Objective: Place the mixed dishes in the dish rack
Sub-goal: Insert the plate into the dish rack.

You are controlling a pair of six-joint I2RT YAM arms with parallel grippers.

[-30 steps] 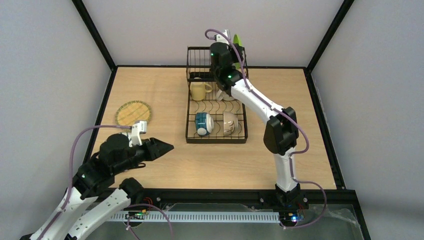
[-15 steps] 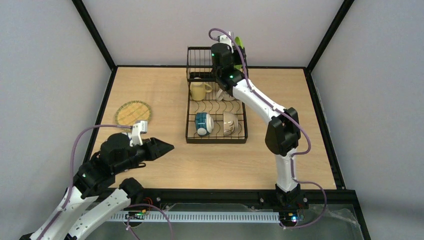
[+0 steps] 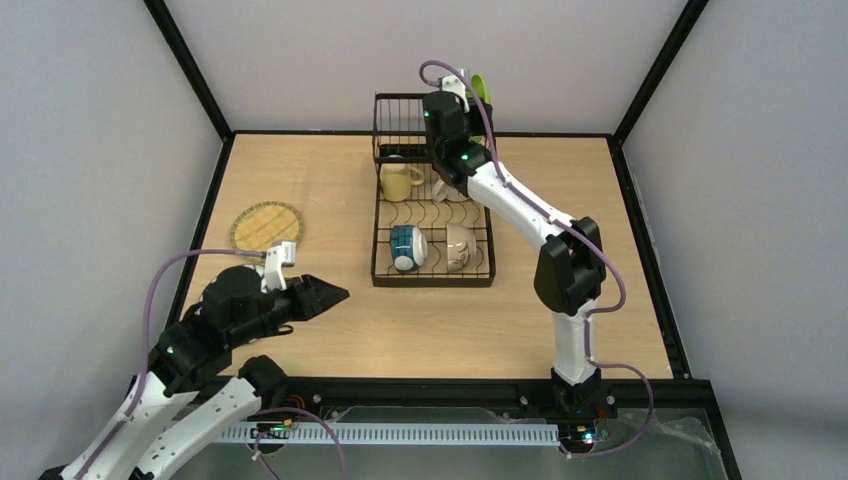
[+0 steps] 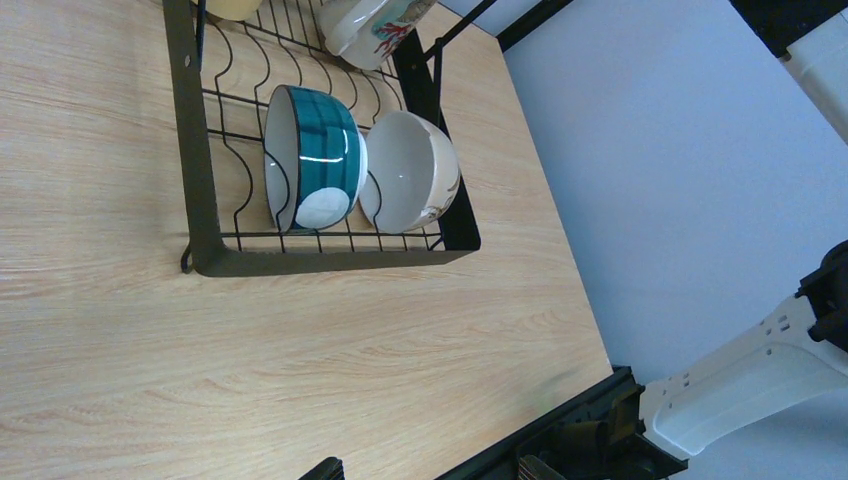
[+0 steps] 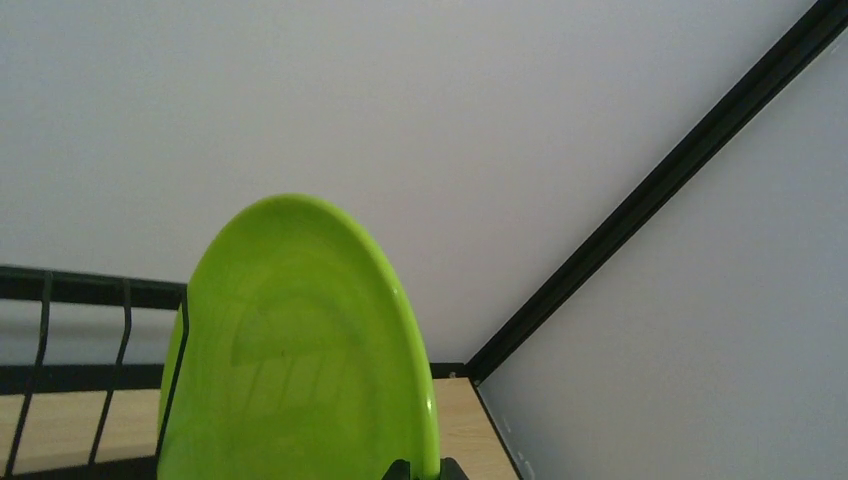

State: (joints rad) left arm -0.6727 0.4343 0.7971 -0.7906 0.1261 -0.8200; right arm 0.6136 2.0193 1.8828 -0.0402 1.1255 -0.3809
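Tracking the right arm: over the last second its wrist has edged slightly down and to the right. It carries the lime green plate (image 5: pixel 300 370) on edge, above the tall basket end of the dish rack (image 3: pixel 432 280).

- Right gripper (image 5: pixel 424 468): only the fingertips show at the bottom of the wrist view, with the plate rim between them. Cannot tell whether they are pinching it or have begun to let go.
- Left gripper (image 3: pixel 320 296): unchanged, jaws spread wide and empty, hovering near the near-left corner.
- Meaning: the plate looks about to be seated. If it is, two dishes remain outside the rack.

Count:
- Rack: one, standing mid-table toward the far edge.
- Mugs: two, the pale yellow mug (image 3: pixel 399 182), in the rack's far-left part, and the white patterned one.
- Bowls: two, the blue bowl (image 3: pixel 405 248) and the pale bowl (image 3: pixel 458 247), side by side on edge at the rack's near end.
- Plates: the lime one, plus the tan woven-look plate (image 3: pixel 267 226) lying flat near the left edge, well apart from the rack, and a patterned one mostly hidden under the left arm.
- White patterned dish (image 4: pixel 370 20): one, in the rack, mostly hidden under the arm. It is the second mug.
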